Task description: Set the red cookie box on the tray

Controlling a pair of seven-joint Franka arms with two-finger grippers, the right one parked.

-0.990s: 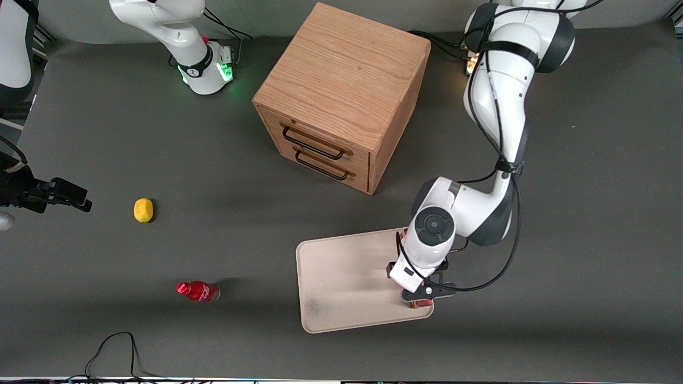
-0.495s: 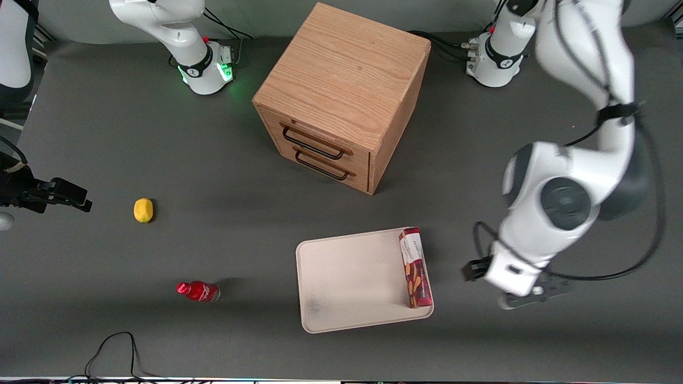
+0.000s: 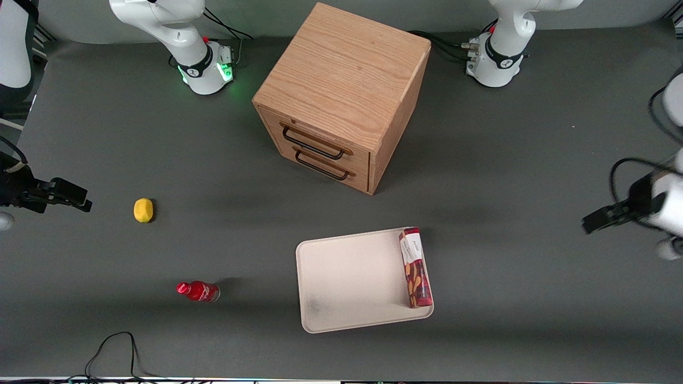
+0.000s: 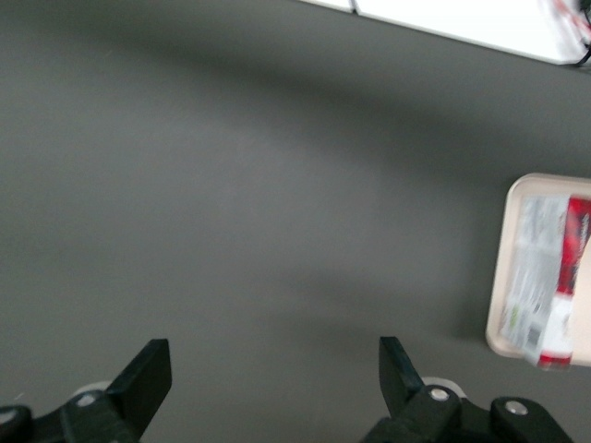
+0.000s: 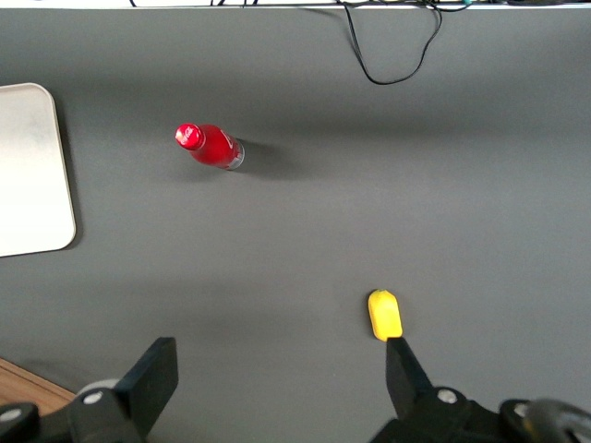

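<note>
The red cookie box (image 3: 415, 268) lies flat on the cream tray (image 3: 347, 282), along the tray's edge toward the working arm's end of the table. Nothing touches it. The left gripper (image 3: 613, 216) hangs well away from the tray, out at the working arm's end of the table. In the left wrist view the gripper (image 4: 272, 369) is open over bare grey table with nothing between its fingers. That view also shows the cookie box (image 4: 554, 286) resting on the tray (image 4: 499, 277) some way off.
A wooden drawer cabinet (image 3: 341, 96) stands farther from the front camera than the tray. A yellow lemon (image 3: 143, 209) and a small red bottle (image 3: 197, 291) lie toward the parked arm's end. A black cable (image 3: 114, 346) loops near the table's front edge.
The gripper was down at the cookie box on the tray a second ago. It has let go and swung away to the working arm's end of the table; the box stays on the tray.
</note>
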